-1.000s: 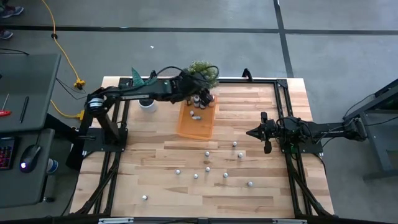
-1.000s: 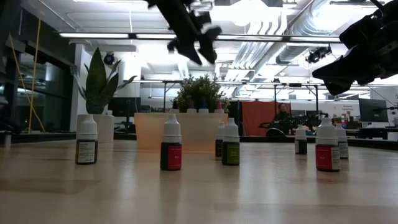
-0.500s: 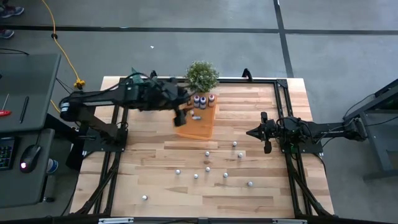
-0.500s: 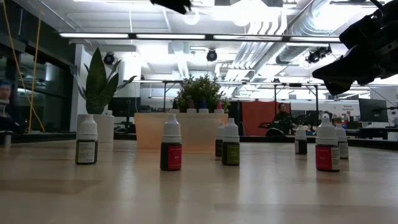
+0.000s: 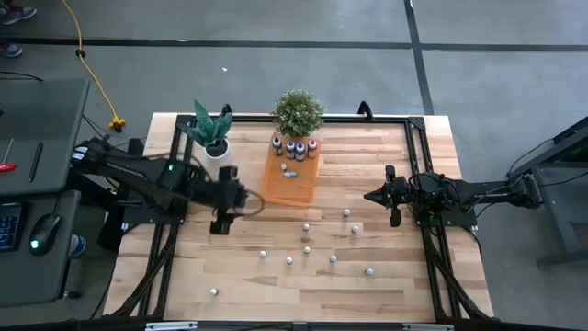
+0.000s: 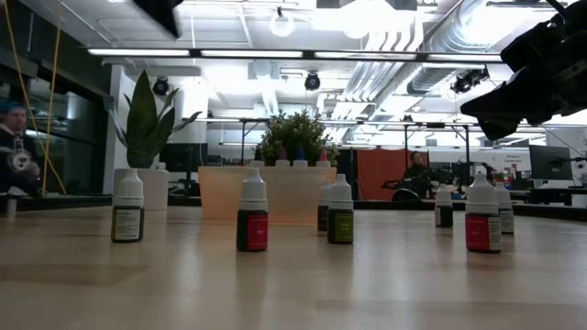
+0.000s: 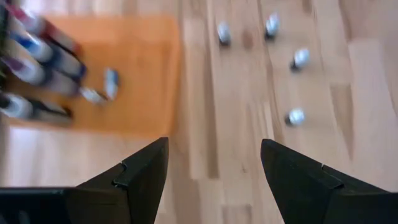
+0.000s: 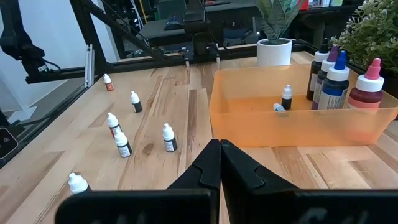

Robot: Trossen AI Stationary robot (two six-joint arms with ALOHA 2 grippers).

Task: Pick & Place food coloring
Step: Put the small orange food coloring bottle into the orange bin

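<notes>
1. Hovering over the wooden bench (image 5: 230,267) just to the left of the orange tray (image 5: 292,187), the left gripper (image 5: 223,213) holds nothing; its jaws stand spread, with bare wood showing between the two dark fingers (image 7: 140,180) in the left wrist view.
2. The right gripper (image 5: 392,196) waits near the bench's right side, with its jaws pressed together and nothing between them, as the right wrist view shows.
3. Inside the tray, larger dropper bottles (image 5: 294,145) with blue, purple and red bodies stand in a row along the far wall, next to the bushy green plant (image 5: 299,111).
4. One tiny food coloring bottle (image 8: 286,97) stands upright on the tray's floor, and a second tiny bottle (image 8: 279,107) lies on its side just beside it.
5. The remaining food coloring bottles (image 5: 307,250) are scattered upright on the bare bench in front of the tray, between the two arms.
6. One lone bottle (image 5: 213,292) stands well apart from the rest, near the bench's front left.
7. In the low view, a red-labelled bottle (image 6: 252,219) and a green-labelled bottle (image 6: 340,212) stand in the foreground, each with a white cap.
8. A spiky-leaved plant in a white pot (image 5: 215,139) stands to the left of the tray, at the far edge of the bench.
9. A person (image 6: 14,161) shows at the left edge of the low view, in the room beyond.
</notes>
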